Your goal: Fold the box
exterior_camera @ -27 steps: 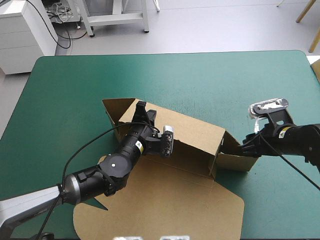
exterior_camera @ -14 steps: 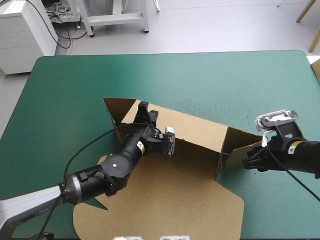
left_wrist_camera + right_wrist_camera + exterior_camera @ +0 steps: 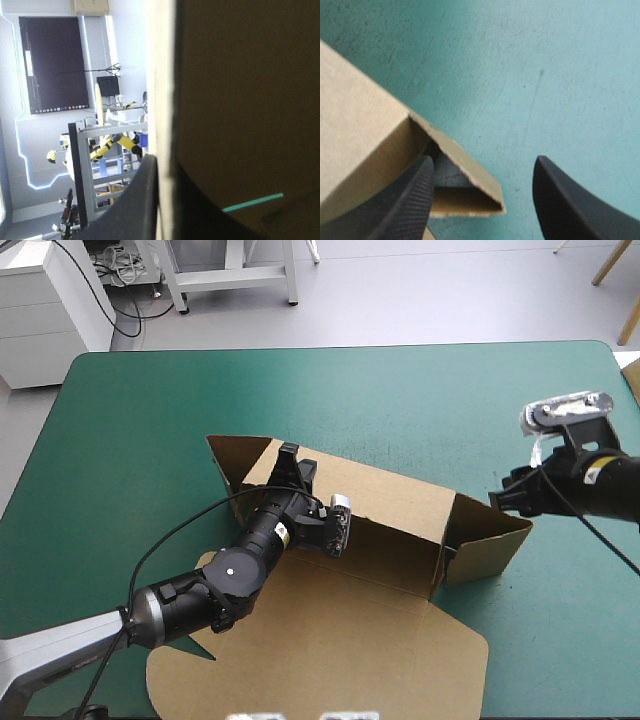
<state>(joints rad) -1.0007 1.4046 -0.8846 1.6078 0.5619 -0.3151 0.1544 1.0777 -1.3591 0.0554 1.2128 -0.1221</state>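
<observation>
While the left gripper (image 3: 288, 462) sits just left of centre in the high view, its black fingers (image 3: 142, 200) are clamped on the rear wall of the brown box (image 3: 390, 502), the board's edge running up between them. At the right of that frame the right gripper (image 3: 503, 500) stands spread wide, holding nothing, just beyond the raised end flap (image 3: 490, 540), whose corner lies beside one finger. The lid (image 3: 330, 650) lies flat at lower centre on the teal-green table (image 3: 150, 410).
</observation>
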